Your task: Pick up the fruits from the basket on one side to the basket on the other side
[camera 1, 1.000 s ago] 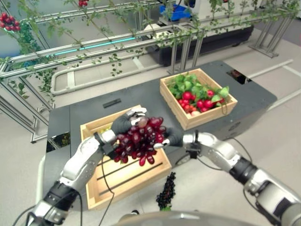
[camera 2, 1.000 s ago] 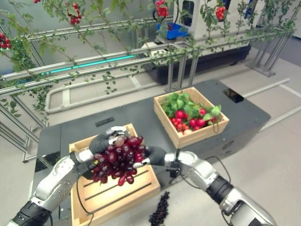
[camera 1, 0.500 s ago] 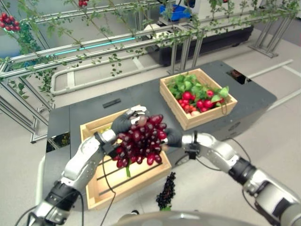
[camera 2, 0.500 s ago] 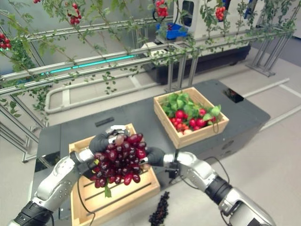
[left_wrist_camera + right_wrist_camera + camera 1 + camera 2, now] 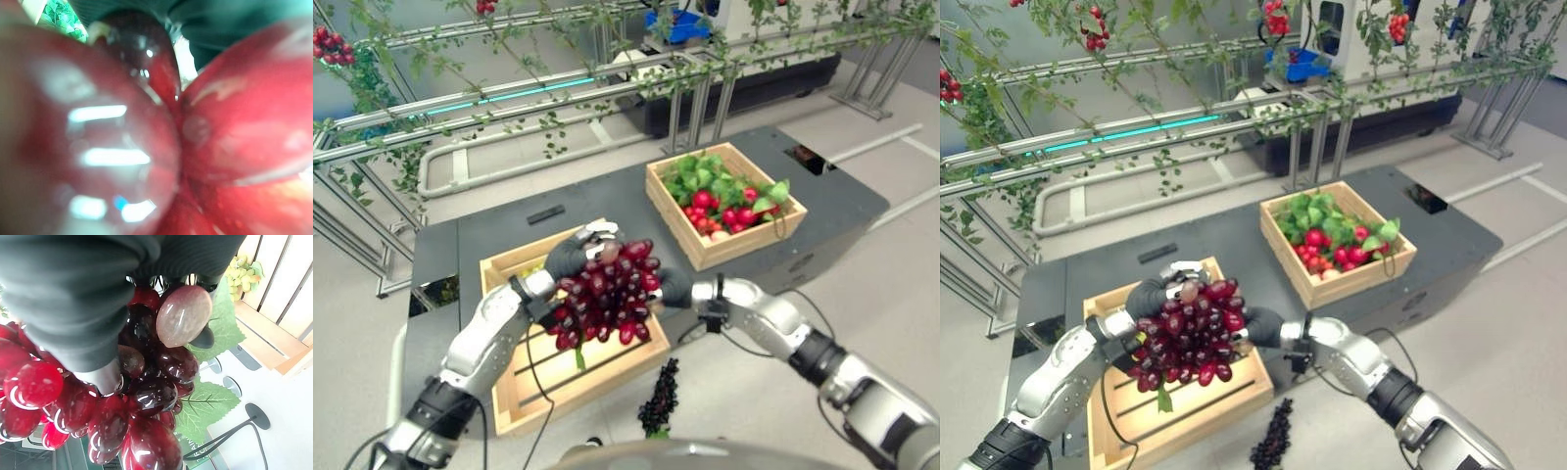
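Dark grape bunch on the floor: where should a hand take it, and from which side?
Take the dark grape bunch across its narrow middle, from above: it lies on the floor clear of the wooden crate, so the crate blocks neither long side.

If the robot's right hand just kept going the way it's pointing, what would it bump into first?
The right hand points toward the robot's left and already meets the red grape bunch. Pushing on, it would likely reach the left hand on the bunch's far side, above the slatted crate; depth is uncertain.

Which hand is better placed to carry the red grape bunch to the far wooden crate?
Probably the right hand: it touches the red grape bunch on the side facing the far wooden crate.
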